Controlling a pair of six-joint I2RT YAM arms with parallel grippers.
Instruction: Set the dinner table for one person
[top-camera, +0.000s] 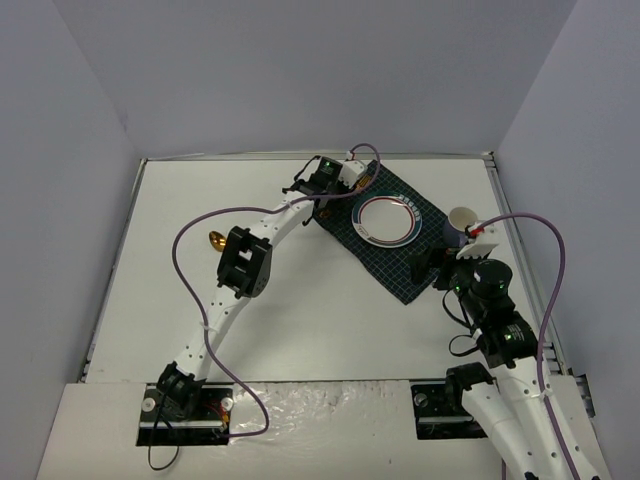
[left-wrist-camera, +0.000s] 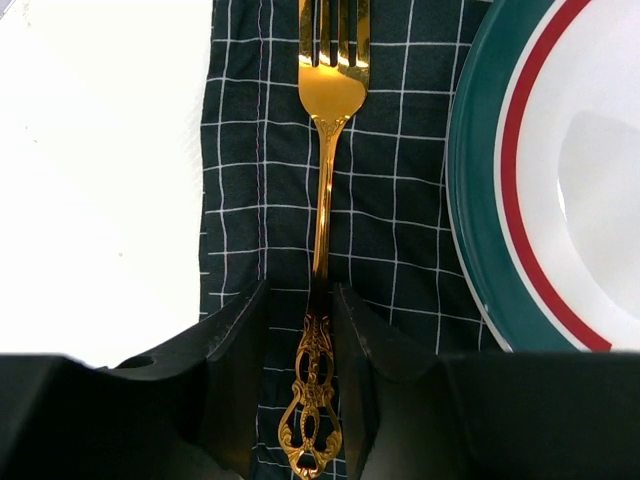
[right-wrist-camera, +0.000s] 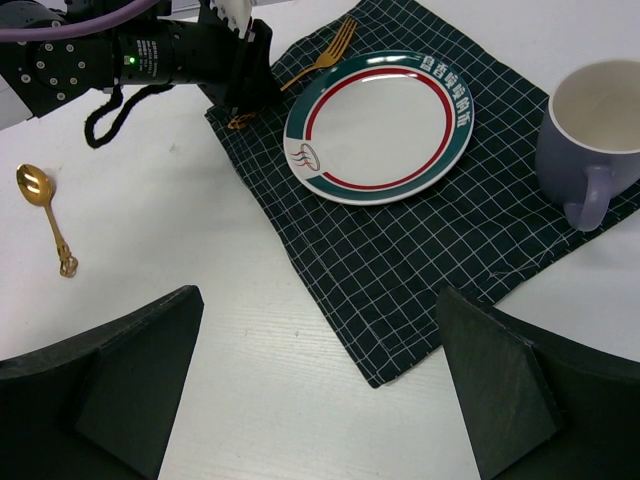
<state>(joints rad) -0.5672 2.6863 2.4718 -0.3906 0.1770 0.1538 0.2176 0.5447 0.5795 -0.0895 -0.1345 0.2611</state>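
Note:
A gold fork (left-wrist-camera: 330, 90) lies flat on the dark green checked cloth (left-wrist-camera: 260, 180), just left of the green-and-red rimmed plate (left-wrist-camera: 480, 180). My left gripper (left-wrist-camera: 300, 290) straddles the fork's ornate handle. Its jaws stand slightly apart, with a gap showing beside the handle. From the right wrist, the fork (right-wrist-camera: 322, 58), plate (right-wrist-camera: 300, 140) and left gripper (right-wrist-camera: 245, 90) appear at the far side of the cloth (right-wrist-camera: 400, 260). My right gripper (right-wrist-camera: 318, 295) hangs wide open and empty over the dinner table (right-wrist-camera: 280, 400), near the cloth's front corner.
A gold spoon (right-wrist-camera: 45, 215) lies on the bare table to the left (top-camera: 216, 240). A lilac mug (right-wrist-camera: 590, 140) stands on the cloth's right corner, close to the right arm (top-camera: 462, 220). Grey walls enclose the table (top-camera: 330, 320).

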